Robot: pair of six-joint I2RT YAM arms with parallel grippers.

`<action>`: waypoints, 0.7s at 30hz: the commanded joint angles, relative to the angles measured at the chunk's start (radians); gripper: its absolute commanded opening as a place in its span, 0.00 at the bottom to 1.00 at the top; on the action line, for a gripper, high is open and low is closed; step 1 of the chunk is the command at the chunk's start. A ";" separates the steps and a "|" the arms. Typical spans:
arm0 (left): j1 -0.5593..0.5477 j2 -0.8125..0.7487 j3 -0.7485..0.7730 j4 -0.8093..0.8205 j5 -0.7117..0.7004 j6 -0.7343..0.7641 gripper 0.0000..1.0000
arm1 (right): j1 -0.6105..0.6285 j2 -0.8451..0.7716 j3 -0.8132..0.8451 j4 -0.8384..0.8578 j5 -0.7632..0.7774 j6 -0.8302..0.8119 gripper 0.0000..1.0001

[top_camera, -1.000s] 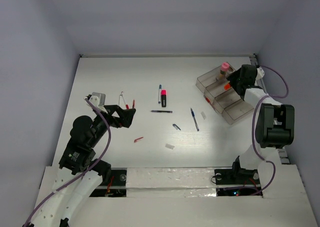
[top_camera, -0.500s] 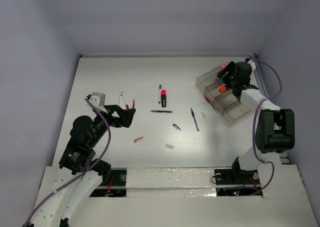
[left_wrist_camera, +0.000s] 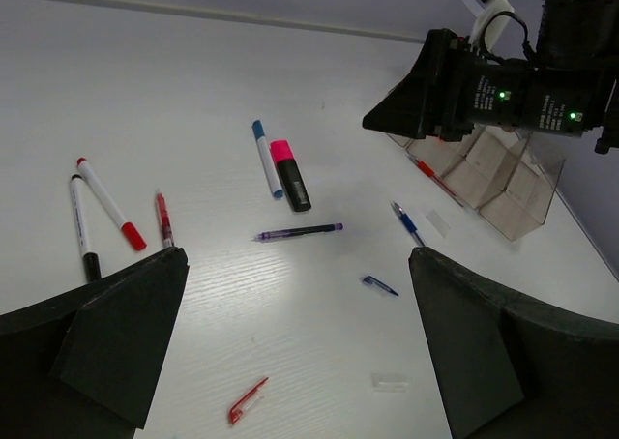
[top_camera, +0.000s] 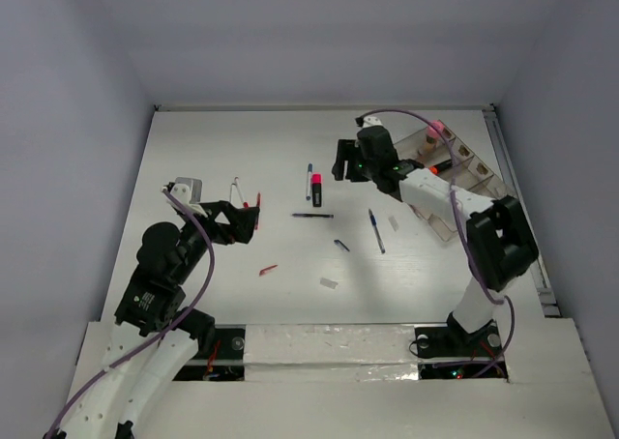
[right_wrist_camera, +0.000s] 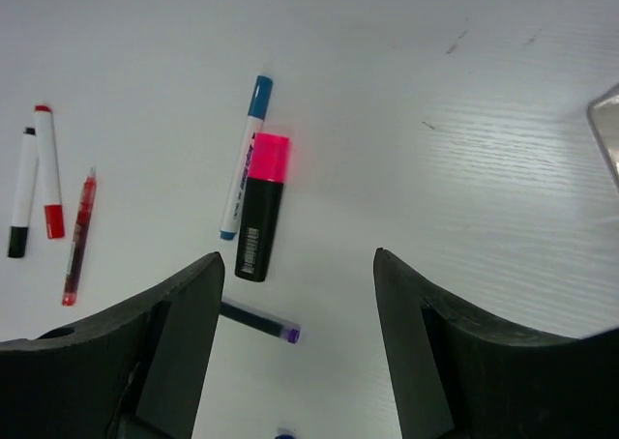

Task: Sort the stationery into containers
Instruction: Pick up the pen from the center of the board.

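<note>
Right claw [right_wrist_camera: 295, 265] spread apart, empty, over pink highlighter [right_wrist_camera: 261, 207] mid-frame, likely lined up for pickup. Left claw [left_wrist_camera: 300, 352] apart, idle, lower left. Organiser tray [left_wrist_camera: 517, 192] upper right; pens [top_camera: 374, 231] loose on tabletop [top_camera: 213, 149].

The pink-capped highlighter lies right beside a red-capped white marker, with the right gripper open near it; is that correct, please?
Not quite: the right wrist view shows a blue-capped white marker beside the pink-capped highlighter. The right gripper is open near it.
</note>
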 commanded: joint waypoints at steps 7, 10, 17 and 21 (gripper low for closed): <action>0.027 0.036 0.025 0.022 -0.020 0.003 0.99 | 0.120 0.241 0.290 -0.164 0.085 -0.124 0.70; 0.036 0.041 0.024 0.025 -0.013 0.002 0.99 | 0.147 0.315 0.352 -0.197 0.098 -0.139 0.70; 0.046 0.041 0.022 0.027 0.001 0.003 0.99 | 0.169 0.422 0.475 -0.286 0.187 -0.148 0.61; 0.046 0.041 0.021 0.031 0.012 0.003 0.99 | 0.169 0.424 0.445 -0.280 0.205 -0.145 0.53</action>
